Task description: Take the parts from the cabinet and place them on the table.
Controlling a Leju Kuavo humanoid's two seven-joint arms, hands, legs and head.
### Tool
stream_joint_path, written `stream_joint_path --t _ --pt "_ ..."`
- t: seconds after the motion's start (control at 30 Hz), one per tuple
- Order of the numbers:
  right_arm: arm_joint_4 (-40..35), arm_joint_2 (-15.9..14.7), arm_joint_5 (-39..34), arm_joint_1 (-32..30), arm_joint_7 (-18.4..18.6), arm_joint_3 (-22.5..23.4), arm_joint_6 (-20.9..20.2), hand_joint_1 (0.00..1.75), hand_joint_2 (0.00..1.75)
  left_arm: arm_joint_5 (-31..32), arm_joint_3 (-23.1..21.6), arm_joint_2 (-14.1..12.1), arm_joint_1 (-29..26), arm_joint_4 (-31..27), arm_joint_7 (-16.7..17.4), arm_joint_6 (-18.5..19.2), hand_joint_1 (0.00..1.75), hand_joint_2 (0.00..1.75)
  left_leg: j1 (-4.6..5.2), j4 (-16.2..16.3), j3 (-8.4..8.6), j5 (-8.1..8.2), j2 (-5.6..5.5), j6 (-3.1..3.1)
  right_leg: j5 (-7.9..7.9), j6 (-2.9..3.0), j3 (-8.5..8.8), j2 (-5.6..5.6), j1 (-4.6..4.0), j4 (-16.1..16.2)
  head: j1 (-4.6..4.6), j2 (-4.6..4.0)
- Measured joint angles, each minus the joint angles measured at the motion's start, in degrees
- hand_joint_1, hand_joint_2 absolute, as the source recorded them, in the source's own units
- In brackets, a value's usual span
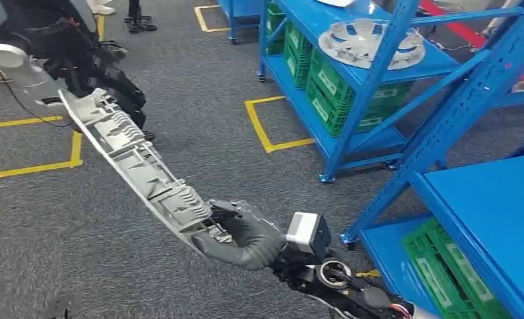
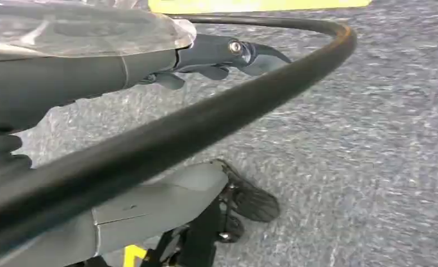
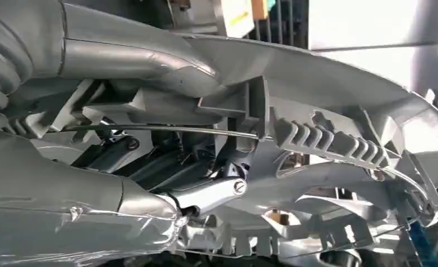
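My right hand (image 1: 236, 232) grips the near end of the part (image 1: 130, 156), a long grey plastic trim piece that reaches out from my grip over the carpet (image 1: 199, 133), up and to the left toward the dark figure (image 1: 80, 53) standing there. I judge it light for its length and fairly stiff, since it holds its line without drooping, but held by one end it will lever hard against my fingers (image 3: 205, 194) and may swing when I turn. The ribs and thin clip tabs on its inner face look breakable, so I would take hold on the thicker ribbed body, as now, not on a tab, and a second grip nearer the middle would steady it. The head view gives the whole length, the blue shelves (image 1: 379, 73) with green crates (image 1: 326, 86) and a wheel cover (image 1: 369, 43) to my right, and yellow floor marks (image 1: 266, 129); I see no desk there. The right wrist view shows what the head view cannot: my thumb over the smooth outer skin and the dark fingers tucked among the ribs underneath, pressed close. The left wrist view looks down at the carpet past a black cable (image 2: 205, 122); my left hand (image 2: 94, 61) lies along the picture's edge holding nothing that I can see, but whether its fingers are spread or curled I cannot tell.
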State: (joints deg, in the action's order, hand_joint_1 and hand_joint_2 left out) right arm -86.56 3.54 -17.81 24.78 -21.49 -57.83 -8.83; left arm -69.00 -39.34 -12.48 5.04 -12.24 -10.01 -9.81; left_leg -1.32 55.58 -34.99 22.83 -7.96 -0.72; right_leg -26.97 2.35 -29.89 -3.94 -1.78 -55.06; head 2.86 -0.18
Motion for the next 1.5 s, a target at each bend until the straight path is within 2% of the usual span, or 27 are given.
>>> stream_joint_path --t 0.03,0.07,0.13,0.2,0.27,0.37,0.4,0.43,0.47,0.57,0.63,0.73,0.77,0.83,0.9,0.93,1.07,1.1,1.13,1.17,1.23,1.27,1.3,1.37,1.4,1.43,1.5 --pt "0.0 0.0 0.0 0.0 0.0 0.0 0.0 1.75 1.75 0.0 0.0 0.0 -0.2 0.0 0.0 0.0 0.00 1.75 0.02 -0.4 0.08 -0.30 -0.74 -0.46 0.26 0.31 0.68 0.72 0.02 0.6 0.15 0.00" --pt "0.0 0.0 0.0 0.0 0.0 0.2 0.0 1.75 1.75 0.0 -0.1 -0.2 -0.3 0.0 0.0 0.0 0.00 1.75 0.42 -0.3 0.06 -0.27 -0.68 -0.64 1.26 0.26 1.72 1.81 1.15 2.5 0.06 0.00" --pt "0.0 0.0 0.0 0.1 -0.2 0.3 0.1 1.75 1.75 0.2 -0.1 -0.1 0.1 0.0 0.0 0.0 0.00 1.75 0.67 4.2 -2.23 3.17 5.35 -0.97 2.04 0.33 2.21 3.46 0.91 3.8 -0.73 0.00" --pt "0.0 0.0 0.0 -0.1 -0.4 0.6 0.4 1.75 1.75 0.4 -0.1 -0.2 0.4 0.0 0.0 0.0 0.00 1.75 0.31 13.4 -6.71 7.52 6.87 -1.71 1.94 0.18 2.01 5.20 1.02 3.8 -1.07 0.00" --pt "0.0 -0.1 0.1 -0.4 -0.3 0.7 0.5 1.75 1.75 0.4 -0.2 -0.3 0.2 0.0 0.0 0.0 0.00 1.75 -0.32 17.1 -8.53 7.89 7.39 -2.65 1.72 -0.18 1.92 6.95 1.42 3.7 -1.59 0.00" --pt "0.0 -0.1 0.3 -0.5 -0.3 0.7 0.5 1.75 1.75 0.4 -0.2 -0.5 0.1 0.0 0.0 0.0 0.00 1.75 -1.35 4.7 -1.54 1.83 9.62 -4.28 0.76 -1.60 1.70 8.97 2.40 2.3 -2.28 0.00" --pt "0.0 -0.1 0.3 -0.5 -0.4 0.7 0.5 1.75 1.75 0.4 -0.2 -0.4 0.3 0.0 0.0 0.0 0.00 1.75 -1.68 0.3 0.82 1.09 12.67 -4.86 0.04 -2.43 1.56 9.56 2.19 1.2 -2.86 0.00" --pt "0.0 -0.1 0.3 -0.5 -0.4 0.9 0.5 1.75 1.75 0.4 -0.3 -0.4 0.6 0.0 0.0 0.1 0.00 1.75 -1.22 0.5 0.67 1.21 12.63 -4.07 -0.89 -2.95 0.60 10.09 2.01 0.3 -3.77 0.00" --pt "0.0 -0.1 0.4 -0.5 -0.4 1.0 0.4 1.75 1.75 0.4 -0.4 -0.4 0.6 0.0 0.0 0.1 0.00 1.75 -1.27 0.8 0.65 1.58 11.51 -2.54 -1.25 -3.15 0.98 10.67 1.86 0.4 -3.10 0.00" --pt "0.0 -0.1 0.4 -0.2 -0.4 1.2 0.3 1.75 1.75 0.4 -0.7 -0.4 0.2 0.0 0.0 0.0 0.00 1.75 -1.15 1.0 0.60 1.71 9.51 -1.11 -1.69 -3.68 1.82 12.16 2.32 0.3 -2.12 0.00" --pt "0.0 -0.1 0.4 0.0 -0.4 1.3 0.3 1.75 1.75 0.4 -0.7 -0.4 0.2 0.0 0.0 0.0 0.00 1.75 -1.13 0.9 0.58 1.55 8.48 -0.60 -5.53 -4.05 0.27 6.80 2.80 -4.4 -1.62 0.00" --pt "0.0 -0.2 0.3 -0.1 -0.4 1.4 0.3 1.75 1.75 0.4 -0.7 -0.4 0.3 0.0 0.0 0.0 0.00 1.75 -0.67 0.9 0.52 1.54 6.39 -0.23 -11.40 -3.85 -6.32 4.43 2.66 -18.4 -0.22 0.00" --pt "0.0 -0.3 0.3 -0.1 -0.4 1.4 0.3 1.75 1.75 0.4 -0.7 -0.4 0.3 0.0 0.0 0.0 0.00 1.75 -0.43 0.9 0.55 1.55 5.63 -0.17 -11.02 -3.53 -7.25 4.27 2.49 -19.6 -0.04 0.00" --pt "0.0 -0.3 0.3 -0.1 -0.4 1.4 0.3 1.75 1.75 0.4 -0.7 -0.4 0.3 0.0 0.0 0.0 0.00 1.75 -0.02 0.9 0.66 1.49 3.78 -0.07 -6.22 -2.20 -5.22 3.78 1.80 -13.6 0.30 0.00" --pt "0.0 -0.3 0.3 0.0 -0.4 1.6 0.3 1.75 1.75 0.4 -0.7 -0.3 0.4 0.0 0.0 0.0 0.00 1.75 0.10 0.8 0.67 1.33 2.14 0.11 -0.52 -0.28 -0.89 0.50 0.96 -2.5 0.48 0.00" --pt "0.0 -0.3 0.3 0.0 -0.4 1.7 0.3 1.75 1.75 0.4 -0.7 0.1 0.4 0.0 0.1 0.0 0.00 1.75 0.21 0.8 0.57 1.19 1.65 -0.02 -1.00 0.29 -0.13 -1.38 1.05 -1.1 -0.05 0.00" --pt "0.0 -0.2 0.0 0.1 0.0 1.8 0.3 1.75 1.75 0.1 -0.8 -0.2 -0.3 0.0 0.1 -0.2 0.00 1.75 -0.30 -0.4 0.33 0.14 -1.31 -1.54 0.26 0.49 1.07 1.05 0.67 0.7 0.81 0.00" --pt "0.0 -0.2 0.0 0.2 0.0 1.9 0.2 1.75 1.75 0.0 -0.8 -0.1 -0.3 0.0 0.1 -0.3 0.00 1.75 -0.23 0.4 0.11 0.75 0.66 -1.28 1.37 -0.31 1.84 2.50 1.40 2.5 0.71 0.00" --pt "0.0 0.0 0.0 0.2 0.1 1.9 0.0 1.75 1.75 0.0 -0.8 -0.1 0.0 0.0 0.1 -0.4 0.00 1.75 0.21 2.1 -0.86 2.30 4.17 -1.56 1.76 -0.16 2.04 2.82 1.37 3.4 -0.05 0.00" --pt "0.0 0.0 0.0 0.3 0.0 1.9 -0.2 1.75 1.75 0.0 -0.8 -0.2 0.3 0.0 0.1 -0.5 0.00 1.75 0.09 5.7 -2.79 4.63 5.94 -1.74 1.99 0.10 1.95 3.73 1.38 3.5 -0.59 0.00" --pt "0.0 0.0 0.0 0.2 0.0 2.0 -0.3 1.75 1.75 -0.2 -0.8 -0.3 0.5 0.0 0.1 -0.6 0.00 1.75 -0.18 14.6 -6.94 8.35 7.10 -2.25 1.91 0.02 1.68 5.64 1.34 3.4 -1.05 0.00" --pt "0.2 0.0 0.0 0.1 0.0 2.0 -0.5 1.75 1.75 -0.3 -0.8 -0.3 0.4 0.0 0.1 -0.7 0.00 1.75 -0.40 16.6 -7.92 8.57 7.33 -2.64 1.87 -0.06 1.56 6.46 1.41 3.3 -1.27 0.00" --pt "0.2 0.0 0.0 0.1 0.0 2.0 -0.6 1.75 1.75 -0.5 -0.8 -0.3 0.3 0.0 0.1 -0.7 0.00 1.75 -0.65 15.7 -7.31 7.44 7.59 -3.01 1.79 -0.22 1.45 7.21 1.56 3.2 -1.47 0.00" --pt "0.3 0.0 0.0 0.1 0.0 1.9 -1.0 1.75 1.75 -0.8 -0.8 -0.5 0.2 0.0 0.2 -0.7 0.00 1.75 -1.16 7.2 -2.57 3.29 8.60 -3.74 1.37 -0.95 1.17 8.60 1.98 2.5 -1.95 0.00" --pt "0.3 0.0 0.0 0.1 0.0 1.9 -1.1 1.75 1.75 -0.8 -0.8 -0.6 0.4 0.0 0.2 -0.8 0.00 1.75 -1.41 1.6 0.76 1.37 10.98 -4.33 0.79 -1.64 0.87 9.26 2.07 1.4 -2.36 0.00" --pt "0.3 0.2 0.0 0.1 -0.1 1.9 -1.2 1.75 1.75 -0.8 -0.8 -0.5 0.7 0.0 0.2 -0.8 0.00 1.75 -1.11 0.8 1.04 2.21 13.03 -4.16 0.21 -2.30 0.46 9.84 1.69 0.4 -2.90 0.00" --pt "0.3 0.2 0.0 0.1 -0.1 2.0 -1.2 1.75 1.75 -0.9 -0.8 -0.6 0.6 0.0 0.3 -0.9 0.00 1.75 -0.87 1.1 0.71 1.98 11.39 -2.15 -0.59 -2.92 0.24 10.59 1.74 -0.2 -2.58 0.00"
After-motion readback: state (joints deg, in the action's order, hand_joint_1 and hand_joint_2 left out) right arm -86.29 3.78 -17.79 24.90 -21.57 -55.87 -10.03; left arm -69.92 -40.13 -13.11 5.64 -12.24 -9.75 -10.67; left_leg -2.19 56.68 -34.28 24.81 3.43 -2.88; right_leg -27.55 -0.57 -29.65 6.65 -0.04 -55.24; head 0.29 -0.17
